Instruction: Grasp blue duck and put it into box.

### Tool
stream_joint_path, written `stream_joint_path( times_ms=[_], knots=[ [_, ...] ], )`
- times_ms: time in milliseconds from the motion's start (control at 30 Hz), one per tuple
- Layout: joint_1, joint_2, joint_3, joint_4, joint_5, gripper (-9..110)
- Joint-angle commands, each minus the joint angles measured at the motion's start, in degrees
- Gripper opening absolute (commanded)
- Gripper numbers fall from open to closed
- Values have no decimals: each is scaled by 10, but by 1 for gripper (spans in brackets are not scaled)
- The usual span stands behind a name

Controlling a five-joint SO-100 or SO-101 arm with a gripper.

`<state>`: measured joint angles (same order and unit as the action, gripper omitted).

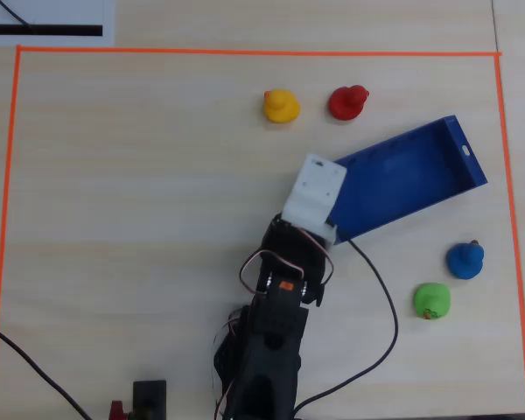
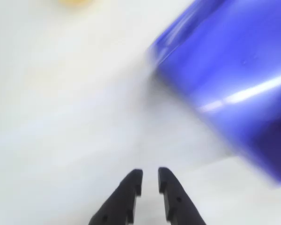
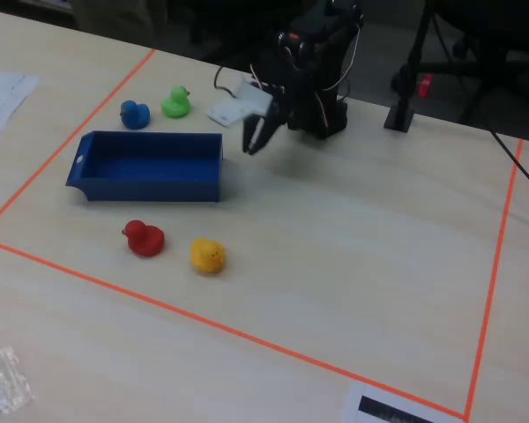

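Observation:
The blue duck (image 1: pixel 465 260) stands on the table at the right in the overhead view, outside the box and next to a green duck; in the fixed view the blue duck (image 3: pixel 134 114) is behind the box. The box (image 1: pixel 402 179) is a dark-blue tray, empty, also seen in the fixed view (image 3: pixel 150 163) and blurred in the wrist view (image 2: pixel 234 70). My gripper (image 2: pixel 150 174) holds nothing, its jaws almost together. It hovers by the box's near short end (image 3: pixel 254 141), far from the blue duck. In the overhead view a white wrist plate (image 1: pixel 315 192) hides the fingers.
A green duck (image 1: pixel 432 301) sits beside the blue one. A red duck (image 1: pixel 347 102) and a yellow duck (image 1: pixel 280 106) sit on the box's other side. Orange tape (image 1: pixel 245 52) frames the work area. A black cable (image 1: pixel 387 302) loops right of the arm.

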<state>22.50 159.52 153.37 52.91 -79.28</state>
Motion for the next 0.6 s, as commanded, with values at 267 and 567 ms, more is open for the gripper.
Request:
stream_joint_path(
  times_ms=[267,567],
  knots=[
    [288,-253,-403,-98,-154,18],
    [461,-417,-388,-383,-232,33]
  ],
)
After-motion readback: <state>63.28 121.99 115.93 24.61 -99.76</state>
